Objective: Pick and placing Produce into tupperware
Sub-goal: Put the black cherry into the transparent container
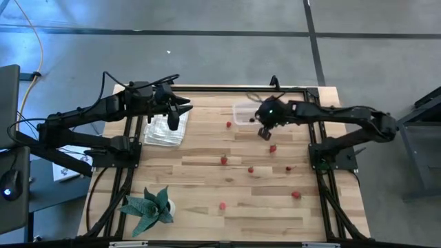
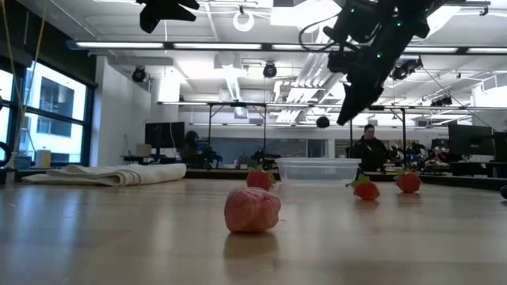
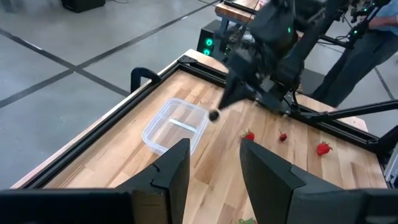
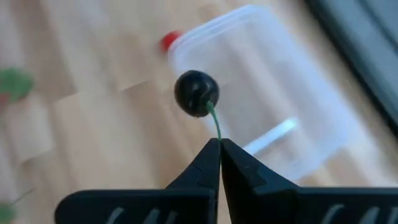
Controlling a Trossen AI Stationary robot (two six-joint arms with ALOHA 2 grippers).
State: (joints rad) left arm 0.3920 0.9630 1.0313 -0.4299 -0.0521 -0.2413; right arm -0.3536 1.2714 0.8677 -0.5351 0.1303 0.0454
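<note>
— Seven red pieces (image 1: 223,160) counted loose on the desk (image 1: 207,193), scattered between the middle and the right side. One more?

— One dark cherry (image 4: 196,93), off the desk, hanging by its green stem from the right tool (image 4: 219,144). Fingers pressed together on the stem, held in the air just beside the tupperware (image 1: 244,114).

— Tupperware position?

— Far edge of the desk, right of centre; clear, upright. From the left wrist view nothing shows inside it.

— Left tool (image 1: 173,121)?

— Raised over the white folded cloth (image 1: 165,131) at the far left; fingers (image 3: 171,171) spread apart, gripping nothing.

— Other items?

— Green leafy plant (image 1: 151,207), near left corner. One person (image 2: 369,148) in the room beyond, behind the tupperware as seen from desk level.
</note>
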